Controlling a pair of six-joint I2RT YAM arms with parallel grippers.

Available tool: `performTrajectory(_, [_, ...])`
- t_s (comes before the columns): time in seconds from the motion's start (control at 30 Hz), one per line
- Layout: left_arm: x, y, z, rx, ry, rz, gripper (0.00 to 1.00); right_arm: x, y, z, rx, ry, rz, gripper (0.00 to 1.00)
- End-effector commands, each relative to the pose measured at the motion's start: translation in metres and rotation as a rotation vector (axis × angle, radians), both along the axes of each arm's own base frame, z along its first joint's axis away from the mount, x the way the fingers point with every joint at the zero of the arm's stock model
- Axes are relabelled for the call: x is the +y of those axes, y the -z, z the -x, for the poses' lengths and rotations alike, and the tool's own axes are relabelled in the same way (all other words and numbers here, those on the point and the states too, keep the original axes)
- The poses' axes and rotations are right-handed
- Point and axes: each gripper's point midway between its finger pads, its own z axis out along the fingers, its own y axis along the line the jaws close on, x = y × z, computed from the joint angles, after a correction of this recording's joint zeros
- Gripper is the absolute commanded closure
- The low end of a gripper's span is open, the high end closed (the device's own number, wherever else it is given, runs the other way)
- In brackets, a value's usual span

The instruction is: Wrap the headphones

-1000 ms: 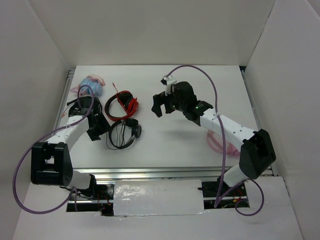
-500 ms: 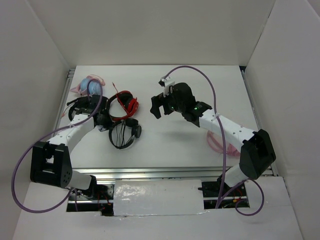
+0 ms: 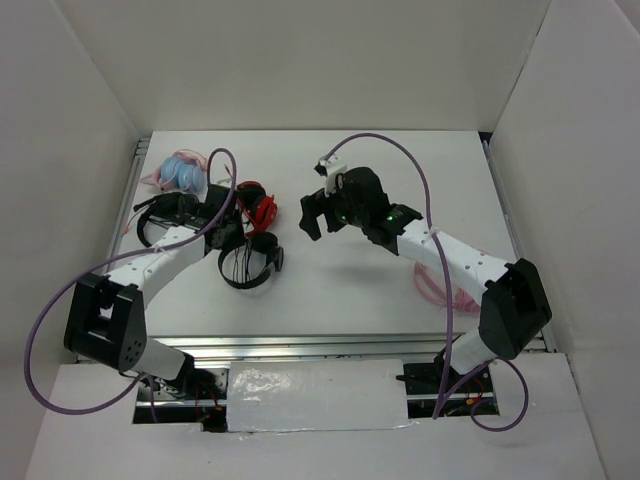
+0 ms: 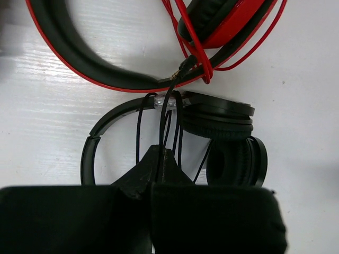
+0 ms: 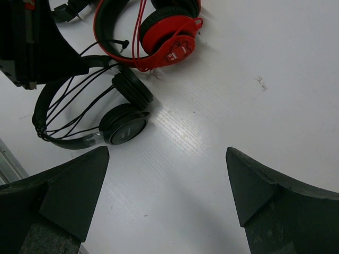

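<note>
White tabletop (image 3: 360, 290), white walls on three sides.

Nearest the arm bases, left of centre: the headphones (image 3: 250, 262) are laid flat, earcups folded together on the right side, and several strands of cable (image 4: 161, 121) are already seen across the thin headband.

Left end effector (image 4: 159, 159): tips pinched fully together just above the headband, with one cable strand running into them (judged a grip on the cable, not the band).

Right end effector (image 3: 312, 215): jaws wide, nothing held, hanging above bare tabletop to the right of the headphones and apart from them.

Just beyond: red-and-black headphones (image 3: 255, 207), their cord just beside the black headband. Further left, a black headset (image 3: 150, 215).

Risks, as judged:
- Nothing pins the headphones; a pull on the cable could drag them instead of tightening a loop.
- The thin strand could slip from the tips.
- The red cord could be snagged, being so close.
</note>
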Motion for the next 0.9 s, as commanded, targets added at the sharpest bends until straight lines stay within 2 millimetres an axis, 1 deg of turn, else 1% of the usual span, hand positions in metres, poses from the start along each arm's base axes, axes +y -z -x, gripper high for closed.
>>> performTrajectory(0.0, [-0.005,-0.002,-0.017,-0.035,0.007,-0.021,1.0,0.004,-0.02,0.004,-0.043,-0.018,-0.019,0.01])
performTrajectory(0.07, [-0.002,0.005,-0.014,-0.015,-0.023,-0.031,1.0,0.003,-0.022,0.005,-0.045,-0.015,-0.021,0.01])
performTrajectory(0.1, [0.001,0.012,-0.011,0.01,-0.035,-0.041,0.99,0.004,-0.022,0.006,-0.047,-0.017,-0.021,0.01])
performTrajectory(0.13, [0.001,0.015,-0.009,0.021,-0.042,-0.042,0.98,0.003,-0.022,0.006,-0.048,-0.014,-0.02,0.01])
performTrajectory(0.23, [-0.001,0.022,-0.001,0.041,-0.049,-0.035,0.9,0.003,-0.024,0.007,-0.051,-0.01,-0.025,0.01])
performTrajectory(0.27, [-0.002,0.023,0.002,0.044,-0.052,-0.033,0.87,0.003,-0.024,0.007,-0.049,-0.006,-0.028,0.01])
performTrajectory(0.33, [-0.005,0.024,0.006,0.047,-0.043,-0.032,0.67,0.004,-0.025,0.01,-0.049,-0.013,-0.031,0.0])
performTrajectory(0.37, [-0.005,0.021,0.008,0.041,-0.046,-0.035,0.63,0.005,-0.025,0.011,-0.051,-0.011,-0.033,0.0])
performTrajectory(0.43, [-0.006,0.018,0.01,0.034,-0.046,-0.051,0.51,0.005,-0.025,0.014,-0.054,-0.017,-0.037,0.0])
performTrajectory(0.5, [-0.006,0.014,0.009,0.027,-0.045,-0.052,0.44,0.005,-0.025,0.014,-0.058,-0.014,-0.037,0.0])
performTrajectory(0.53, [-0.005,0.012,0.01,0.026,-0.049,-0.055,0.41,0.005,-0.027,0.015,-0.061,-0.012,-0.04,0.0])
performTrajectory(0.67, [-0.003,0.003,0.008,0.006,-0.051,-0.065,0.37,0.003,-0.034,0.014,-0.077,0.007,-0.055,0.0])
performTrajectory(0.77, [-0.001,-0.008,0.005,-0.019,-0.055,-0.071,0.28,0.003,-0.044,0.015,-0.091,0.018,-0.08,0.0])
performTrajectory(0.8, [-0.001,-0.012,0.004,-0.03,-0.052,-0.074,0.14,0.001,-0.05,0.016,-0.103,0.022,-0.091,0.0])
performTrajectory(0.87, [0.001,-0.023,0.002,-0.05,-0.056,-0.077,0.05,0.0,-0.055,0.015,-0.106,0.037,-0.11,0.0])
